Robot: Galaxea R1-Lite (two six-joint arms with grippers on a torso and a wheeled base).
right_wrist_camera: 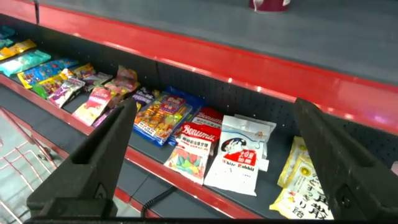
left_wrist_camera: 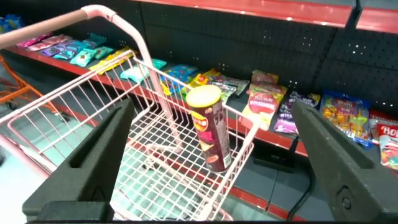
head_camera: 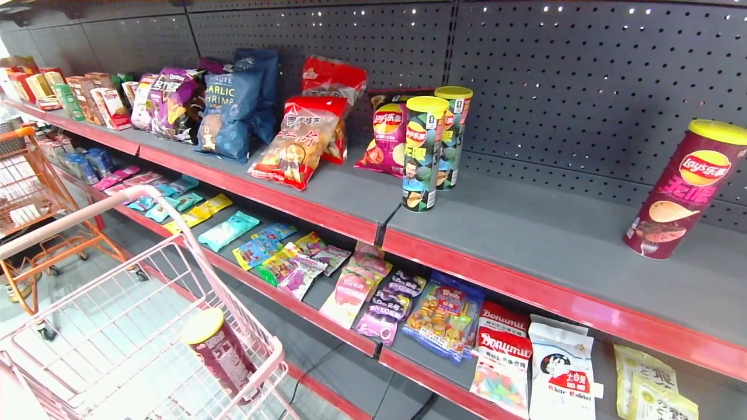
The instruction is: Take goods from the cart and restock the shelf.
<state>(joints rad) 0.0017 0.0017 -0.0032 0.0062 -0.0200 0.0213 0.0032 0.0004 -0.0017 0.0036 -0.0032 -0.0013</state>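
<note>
A maroon chip can with a yellow lid leans in the front corner of the pink wire cart. My left gripper hangs open above the cart, and the same can shows between its two dark fingers, apart from them. A matching maroon can stands tilted on the upper grey shelf at the right. My right gripper is open in front of the lower shelf, facing the candy bags, with nothing in it. The shelved can's base peeks in above.
Two dark chip cans stand mid-shelf, with snack bags to their left. Bare shelf lies between those cans and the maroon one. Flat candy packs cover the lower shelf. An orange cart stands far left.
</note>
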